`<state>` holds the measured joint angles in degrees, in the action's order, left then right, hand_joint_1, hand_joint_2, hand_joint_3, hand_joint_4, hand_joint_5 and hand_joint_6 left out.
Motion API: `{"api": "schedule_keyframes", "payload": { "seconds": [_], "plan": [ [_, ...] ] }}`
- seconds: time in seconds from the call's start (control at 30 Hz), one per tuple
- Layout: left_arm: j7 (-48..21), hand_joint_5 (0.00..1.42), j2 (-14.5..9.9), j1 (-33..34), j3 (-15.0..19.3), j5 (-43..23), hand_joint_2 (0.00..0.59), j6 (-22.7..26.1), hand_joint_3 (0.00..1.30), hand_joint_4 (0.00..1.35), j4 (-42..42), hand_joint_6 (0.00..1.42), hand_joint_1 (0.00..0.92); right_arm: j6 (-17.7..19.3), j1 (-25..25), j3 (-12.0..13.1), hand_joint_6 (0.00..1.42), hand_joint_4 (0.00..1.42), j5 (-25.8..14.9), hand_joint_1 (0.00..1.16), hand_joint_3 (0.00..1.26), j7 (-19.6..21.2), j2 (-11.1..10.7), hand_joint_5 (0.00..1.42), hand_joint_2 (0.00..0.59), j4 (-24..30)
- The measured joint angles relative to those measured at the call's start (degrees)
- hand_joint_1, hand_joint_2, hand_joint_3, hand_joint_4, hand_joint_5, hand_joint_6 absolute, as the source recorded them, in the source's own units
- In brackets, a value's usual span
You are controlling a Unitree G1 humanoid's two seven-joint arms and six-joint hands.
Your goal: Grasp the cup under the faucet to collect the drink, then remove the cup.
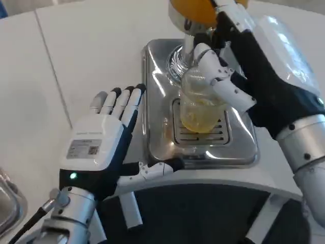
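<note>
In the head view, a clear cup with yellow drink in its lower part stands on the slotted grille in the middle of a shiny metal drip tray, directly below the chrome faucet of a dispenser whose orange tank shows at the top edge. The tray sits on the white table, toward its near side.

The right hand comes in from the tray's right edge and is not holding the cup: its white and black fingers are open up by the faucet, well above the cup.

The left hand is held above the table just beside the tray's left edge, well apart from the cup. It holds nothing, palm down, its fingers stretched forward side by side and the thumb stuck out toward the tray's near left corner.
</note>
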<state>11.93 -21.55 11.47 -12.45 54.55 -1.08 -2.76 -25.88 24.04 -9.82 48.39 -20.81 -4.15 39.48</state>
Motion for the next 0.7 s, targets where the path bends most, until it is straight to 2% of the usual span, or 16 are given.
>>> {"api": "schedule_keyframes", "payload": {
  "seconds": [0.07,0.3,0.5,0.7],
  "plan": [
    [0.0,0.0,0.0,0.0,-0.08,-0.03,0.052,0.0,0.0,0.0,0.16,0.0,0.01,-0.2,-0.63,0.6,0.0,0.0,-0.98,0.0,0.0,1.63,1.68,0.0,0.586,0.35],
    [0.08,0.0,0.02,0.06,-0.42,-0.14,0.051,0.0,0.0,0.0,0.7,0.0,0.011,1.41,-3.9,2.94,0.0,0.0,-5.3,0.0,0.0,8.28,4.52,0.0,0.586,1.07],
    [0.09,0.0,0.37,0.55,-0.63,-0.37,0.051,0.0,0.0,0.0,0.76,0.01,0.011,2.42,-8.28,6.13,0.0,0.0,-9.76,0.0,0.0,11.15,4.15,0.0,0.584,1.07],
    [0.1,0.0,0.41,1.04,-1.49,-0.37,0.051,0.0,0.0,0.0,0.97,0.02,0.011,7.45,-12.29,7.7,0.0,0.0,-14.26,0.0,0.0,12.89,2.42,0.0,0.581,1.08]
  ]
}}
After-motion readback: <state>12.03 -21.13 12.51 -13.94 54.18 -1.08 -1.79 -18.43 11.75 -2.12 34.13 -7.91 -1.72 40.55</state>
